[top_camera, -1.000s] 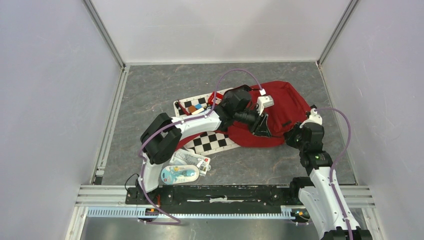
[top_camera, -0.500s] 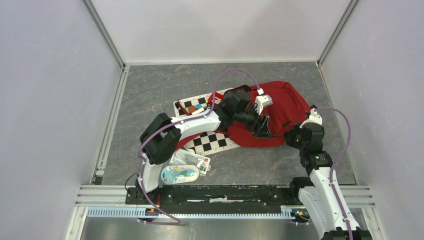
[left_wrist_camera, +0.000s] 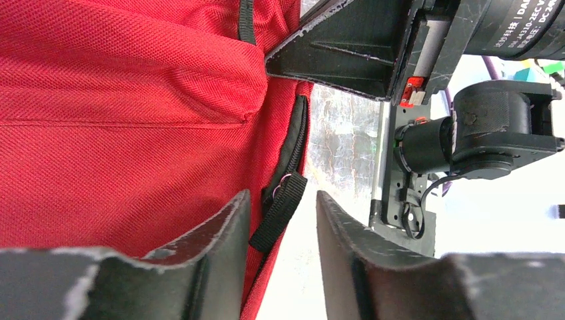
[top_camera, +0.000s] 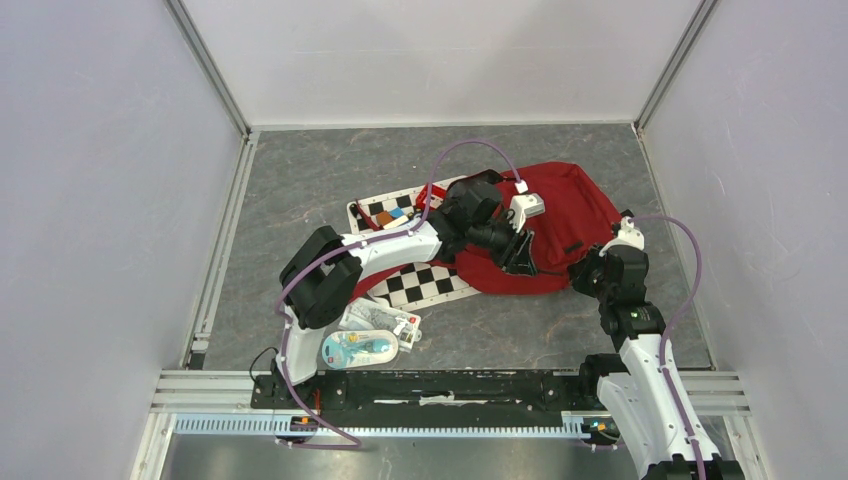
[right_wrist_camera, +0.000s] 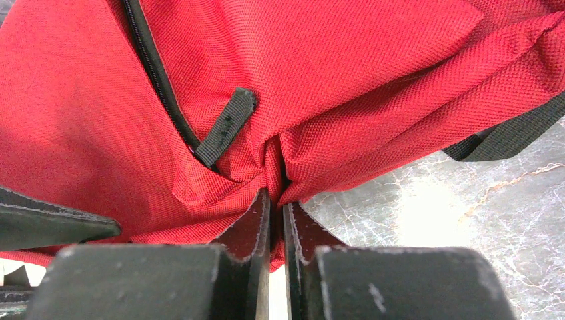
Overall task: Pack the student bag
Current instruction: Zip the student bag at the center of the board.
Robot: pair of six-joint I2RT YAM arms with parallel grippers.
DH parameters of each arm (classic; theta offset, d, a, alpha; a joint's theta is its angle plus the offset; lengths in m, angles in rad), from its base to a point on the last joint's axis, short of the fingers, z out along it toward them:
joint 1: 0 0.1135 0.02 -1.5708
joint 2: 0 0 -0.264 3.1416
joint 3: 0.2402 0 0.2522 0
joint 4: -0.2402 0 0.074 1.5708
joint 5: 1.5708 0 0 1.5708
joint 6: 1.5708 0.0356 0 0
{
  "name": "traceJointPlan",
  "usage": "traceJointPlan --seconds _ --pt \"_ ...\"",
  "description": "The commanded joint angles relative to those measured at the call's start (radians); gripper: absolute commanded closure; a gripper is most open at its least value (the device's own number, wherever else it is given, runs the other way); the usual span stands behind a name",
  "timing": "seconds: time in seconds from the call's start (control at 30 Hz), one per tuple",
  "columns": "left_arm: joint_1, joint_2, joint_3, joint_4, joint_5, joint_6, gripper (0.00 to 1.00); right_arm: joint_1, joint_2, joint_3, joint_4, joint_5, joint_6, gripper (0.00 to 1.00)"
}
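Lying slumped on the right half of the counter (top_camera: 300, 170), one student bag (top_camera: 560, 215) is sharing the surface with one checkerboard sheet (top_camera: 425, 283) at its left edge and two packaged items (top_camera: 358, 349) near the left arm's base. One arm is reaching across the sheet, its left tool (left_wrist_camera: 281, 197) standing open around one black zipper pull (left_wrist_camera: 280, 213). The other arm is leaning in from the near right, its right tool (right_wrist_camera: 274, 200) pinching a fold of the bag's red fabric.
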Motion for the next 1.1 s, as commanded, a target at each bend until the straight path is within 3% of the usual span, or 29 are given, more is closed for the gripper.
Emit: traceJointPlan --seconds 0.0,0.4,0.73,1.07 --pt "0.001 0.002 0.045 0.003 0.015 0.029 0.58 -0.003 -0.009 0.033 -0.007 0.043 -0.038 0.89" --pt "0.001 -0.030 0.027 0.056 -0.009 -0.002 0.97 -0.018 -0.009 0.030 -0.007 0.043 -0.042 0.89" --pt "0.013 -0.133 -0.067 0.119 -0.029 -0.045 0.98 -0.017 -0.010 0.038 -0.017 0.082 -0.047 0.90" --pt "0.039 -0.217 -0.145 0.006 -0.114 0.007 0.98 -0.018 -0.012 0.048 -0.034 0.117 -0.056 0.92"
